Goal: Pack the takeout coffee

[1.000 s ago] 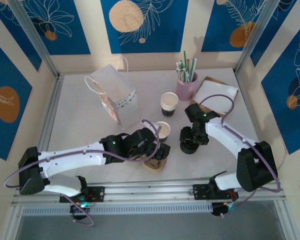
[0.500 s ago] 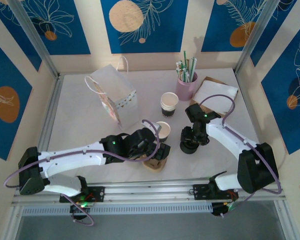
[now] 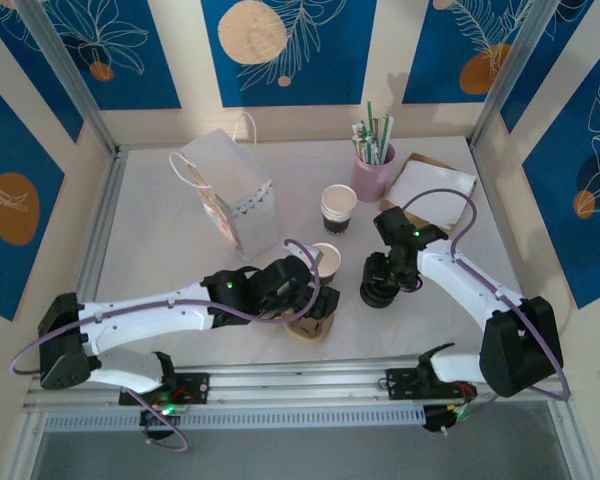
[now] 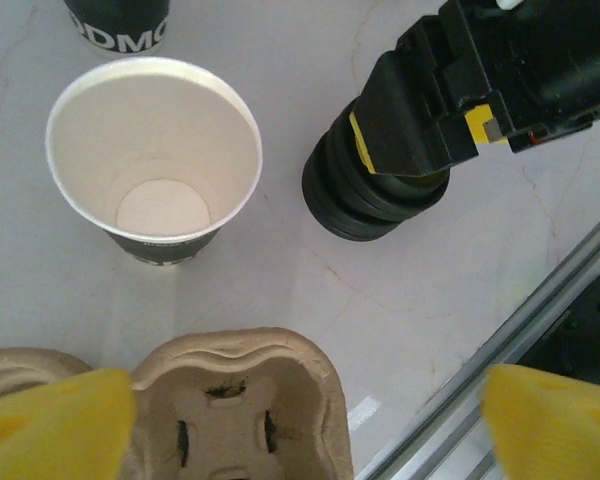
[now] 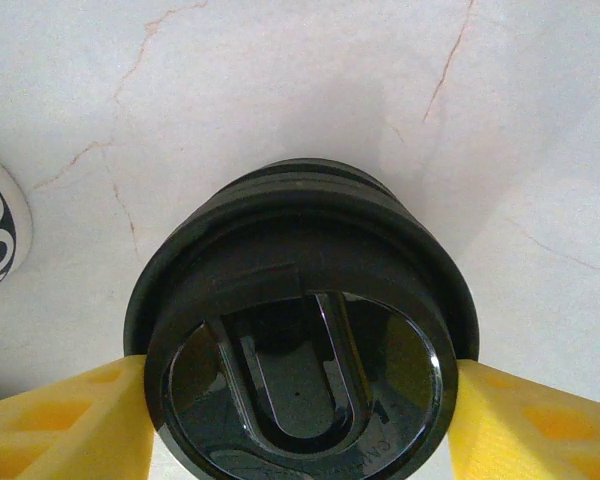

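Right fingers (image 5: 60, 420), lately drawn in, are pressed on the top black lid (image 5: 300, 400), right of the open cup (image 4: 155, 160). Left fingers (image 4: 50, 420) are kept wide and empty. Capping is judged next.

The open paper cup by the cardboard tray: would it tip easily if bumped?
Probably. The paper cup looks empty, so likely very light. Its base is narrower than its rim, so a high nudge could topple it. Its thin wall would probably dent if squeezed.

cup (image 4: 155, 160) near lid stack (image 4: 365, 195), bare table (image 3: 150, 250) left
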Controlling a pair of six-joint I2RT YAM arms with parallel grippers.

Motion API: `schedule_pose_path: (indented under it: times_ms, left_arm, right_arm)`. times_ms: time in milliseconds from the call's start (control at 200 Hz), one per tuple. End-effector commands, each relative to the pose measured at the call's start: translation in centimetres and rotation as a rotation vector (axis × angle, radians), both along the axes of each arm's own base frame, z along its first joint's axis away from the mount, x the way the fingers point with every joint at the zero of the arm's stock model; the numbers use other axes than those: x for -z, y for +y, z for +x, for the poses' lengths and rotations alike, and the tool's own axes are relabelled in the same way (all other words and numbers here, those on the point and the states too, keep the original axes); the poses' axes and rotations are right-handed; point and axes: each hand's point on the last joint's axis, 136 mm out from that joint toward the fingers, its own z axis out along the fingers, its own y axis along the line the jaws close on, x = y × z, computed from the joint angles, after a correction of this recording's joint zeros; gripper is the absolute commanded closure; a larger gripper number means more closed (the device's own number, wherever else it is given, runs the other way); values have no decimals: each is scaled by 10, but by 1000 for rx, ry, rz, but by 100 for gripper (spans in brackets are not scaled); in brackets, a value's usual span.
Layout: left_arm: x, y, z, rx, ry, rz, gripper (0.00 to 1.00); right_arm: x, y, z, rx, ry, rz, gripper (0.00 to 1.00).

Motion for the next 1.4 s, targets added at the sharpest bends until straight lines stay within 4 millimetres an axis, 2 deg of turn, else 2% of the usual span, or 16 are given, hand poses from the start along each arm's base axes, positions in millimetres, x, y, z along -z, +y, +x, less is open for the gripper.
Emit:
schedule_pose_path:
  times_ms: [0, 75, 260, 345, 525, 650, 800, 930, 1055, 1145, 1240, 1395]
  left_arm:
    - [-2, -26, -8, 2, 91, -159, 34]
    - [7, -46, -15, 3, 180, -276, 48]
    - [39, -82, -28, -6, 250, -296, 62]
    - [49, -87, -25, -31, 249, -311, 62]
    - [54, -91, -14, -73, 207, -357, 57]
    - [82, -87, -6, -119, 199, -269, 51]
    - [98, -81, -6, -135, 211, -171, 53]
    - [90, -83, -10, -109, 182, -119, 51]
    - [69, -89, -17, -60, 126, -70, 45]
    - [56, -93, -26, -26, 91, -23, 45]
    - [60, -94, -37, -4, 89, 53, 47]
    - [83, -105, -53, 38, 132, 118, 56]
  right_arm:
    - [-5, 0, -4, 25, 11, 27, 32]
    - [-5, 0, -4, 32, 13, 45, 32]
    - [-7, 2, -5, 51, 27, 100, 31]
    - [-7, 2, -5, 60, 32, 127, 32]
    - [-6, 4, -5, 64, 44, 154, 32]
    - [-6, 4, -5, 68, 47, 156, 32]
    - [-7, 2, -4, 71, 43, 160, 32]
    - [-6, 2, -3, 74, 42, 164, 33]
    - [-7, 1, -2, 75, 41, 168, 32]
    - [-6, 0, -1, 80, 42, 170, 32]
    - [-6, 0, 0, 81, 41, 173, 33]
    - [-6, 0, 0, 82, 39, 180, 32]
